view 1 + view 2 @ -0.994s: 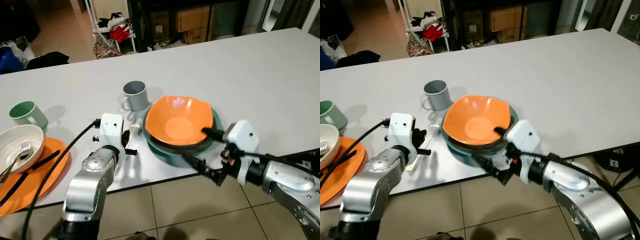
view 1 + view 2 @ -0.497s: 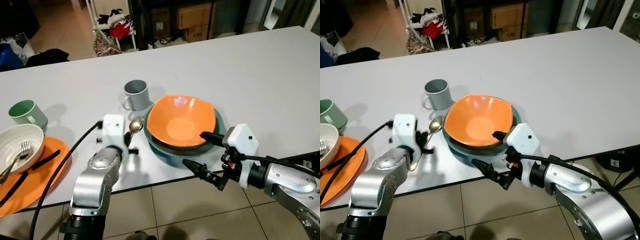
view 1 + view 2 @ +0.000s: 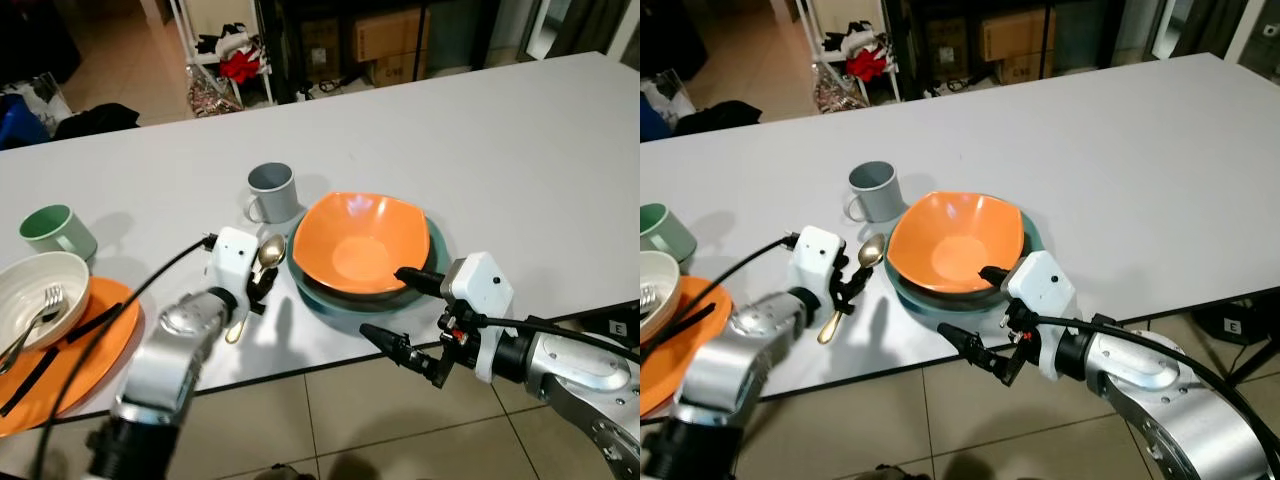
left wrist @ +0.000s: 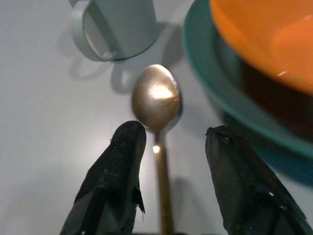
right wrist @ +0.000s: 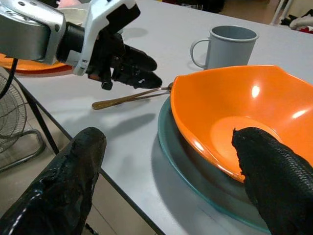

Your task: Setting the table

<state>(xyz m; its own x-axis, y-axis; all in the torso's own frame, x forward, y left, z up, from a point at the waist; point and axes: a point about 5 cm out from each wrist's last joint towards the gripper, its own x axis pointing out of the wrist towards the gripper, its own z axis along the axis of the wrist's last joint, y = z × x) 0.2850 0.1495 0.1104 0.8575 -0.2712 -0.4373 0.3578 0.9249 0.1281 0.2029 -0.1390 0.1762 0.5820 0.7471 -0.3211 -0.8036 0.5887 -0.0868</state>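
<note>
Lying flat on the white table (image 3: 520, 150), the gold spoon (image 4: 157, 105) sits between the grey mug (image 3: 272, 191) and the teal plate (image 3: 345, 310) carrying the orange bowl (image 3: 362, 243). Left gripper (image 4: 168, 147) straddles its handle, fingers apart. Right gripper (image 3: 405, 310), fingers spread, hangs off the table edge beside the bowl. Further left: green mug (image 3: 57, 231), white bowl (image 3: 38, 290).

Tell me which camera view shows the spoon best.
Left wrist view: the spoon lies close up between the open left gripper's fingers. Eye views show it small beside the plate; the right wrist view shows its handle.
</note>
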